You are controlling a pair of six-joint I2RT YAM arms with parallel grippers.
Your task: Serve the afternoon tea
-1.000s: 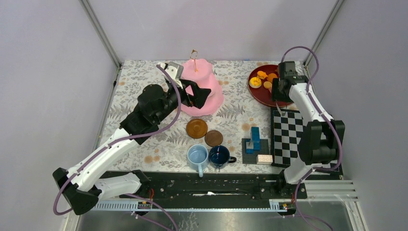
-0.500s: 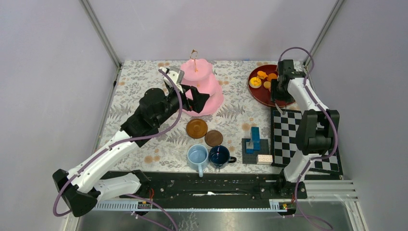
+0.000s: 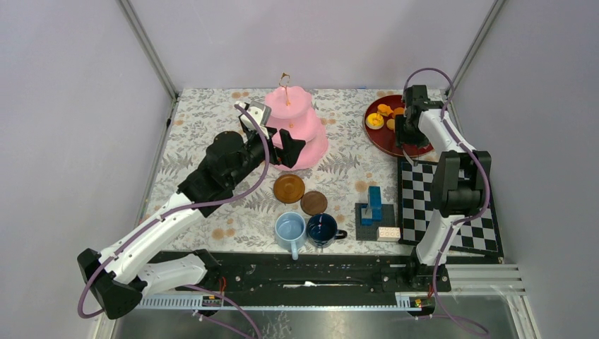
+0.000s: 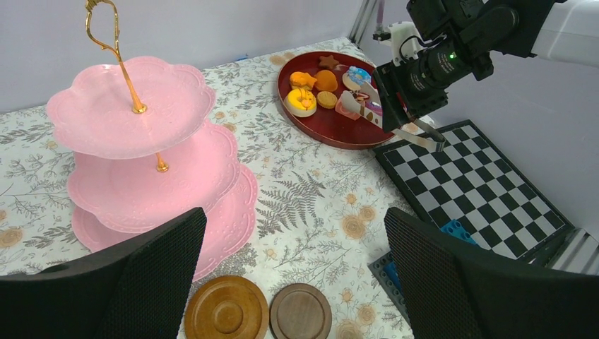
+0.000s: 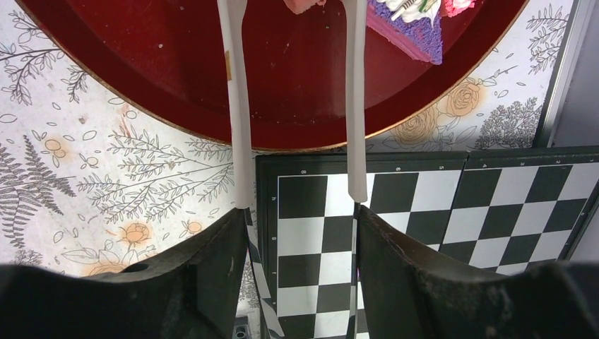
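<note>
The pink three-tier stand (image 3: 298,127) with its gold loop stands at the back centre, all tiers bare in the left wrist view (image 4: 141,141). My left gripper (image 3: 286,145) is open and empty just in front of it (image 4: 293,219). Small toy pastries (image 3: 376,119) lie on a dark red tray (image 3: 379,139). My right gripper (image 3: 405,134) is part open, holding white tongs (image 5: 236,106) whose two arms reach apart over the tray (image 5: 297,85); their tips are out of view. Two brown saucers (image 3: 289,188) (image 3: 313,203) lie mid-table. The light-blue mug (image 3: 290,229) and dark-blue mug (image 3: 322,229) stand near the front.
A black-and-white chequered board (image 3: 431,198) lies at the right, just in front of the tray. A blue block stack (image 3: 372,206) on a grey plate stands beside it. Metal frame posts rise at the back corners.
My right gripper with the tongs has moved a little lower over the red tray. My left gripper has moved slightly lower, staying open by the stand.
</note>
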